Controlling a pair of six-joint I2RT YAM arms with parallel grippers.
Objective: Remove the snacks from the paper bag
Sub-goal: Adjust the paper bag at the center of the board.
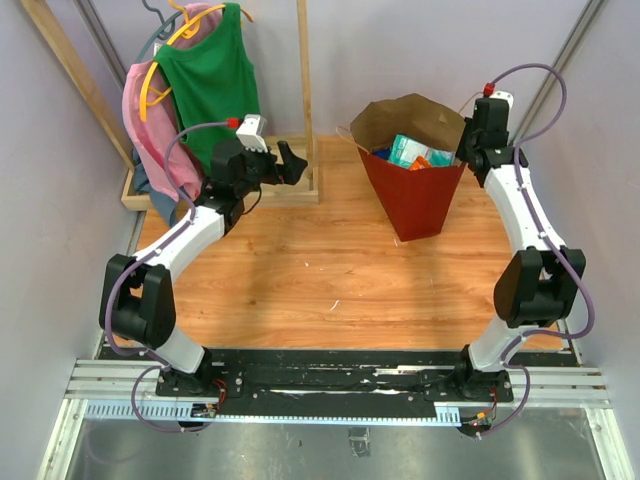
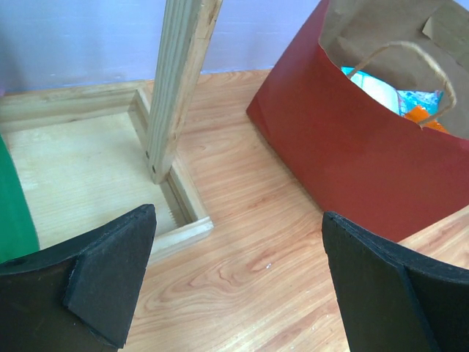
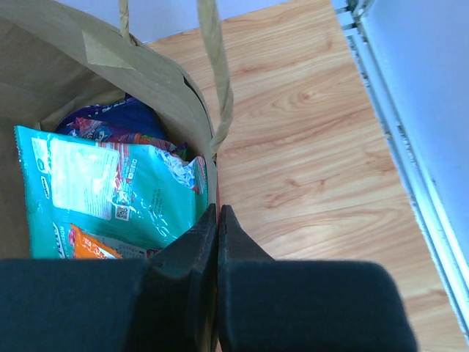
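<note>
The red paper bag (image 1: 415, 195) stands upright at the back right of the wooden table, its mouth open. Inside lie the snacks (image 1: 415, 153): a teal packet (image 3: 110, 187) on top, an orange one beside it and a purple packet (image 3: 110, 121) behind. My right gripper (image 3: 218, 209) is shut on the bag's right rim (image 3: 209, 147), one finger inside the wall and one outside, just below a cord handle (image 3: 216, 66). My left gripper (image 2: 238, 220) hangs open over bare table, left of the bag (image 2: 352, 139), with nothing between its fingers.
A wooden rack stands at the back left, its post (image 2: 179, 81) and base frame (image 2: 183, 231) close to my left fingers. A green garment (image 1: 215, 80) and a pink one (image 1: 150, 130) hang from it. Walls close in on both sides.
</note>
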